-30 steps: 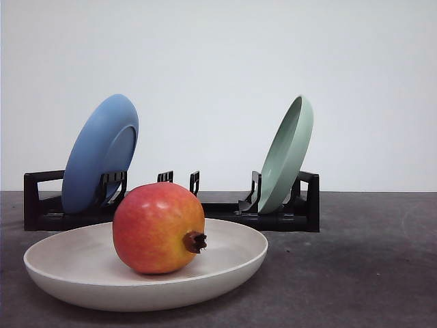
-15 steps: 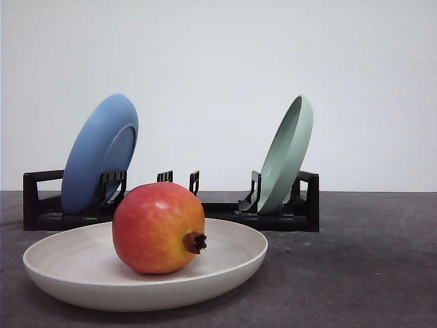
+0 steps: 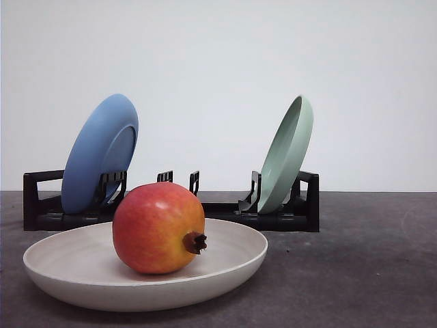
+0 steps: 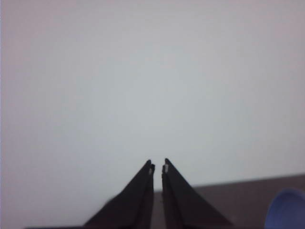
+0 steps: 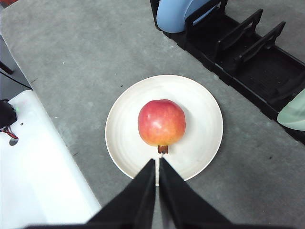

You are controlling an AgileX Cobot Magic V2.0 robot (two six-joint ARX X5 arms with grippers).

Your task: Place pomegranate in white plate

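The pomegranate (image 3: 158,227) (image 5: 161,122), red fading to orange-yellow with a dark calyx, rests inside the white plate (image 3: 232,270) (image 5: 200,102) on the grey table. High above the plate hangs my right gripper (image 5: 157,161), shut and holding nothing, its fingertips apart from the fruit. My left gripper (image 4: 158,164) is shut too, with nothing between its fingers, and points at a pale wall over the table's far edge.
Behind the white plate a black dish rack (image 3: 300,212) (image 5: 248,57) holds a blue plate (image 3: 99,154) (image 5: 174,14) and a pale green plate (image 3: 287,154) (image 5: 293,112), both on edge. A white block (image 5: 38,181) lies beside the table. Bare grey tabletop (image 3: 369,260) spreads to the right.
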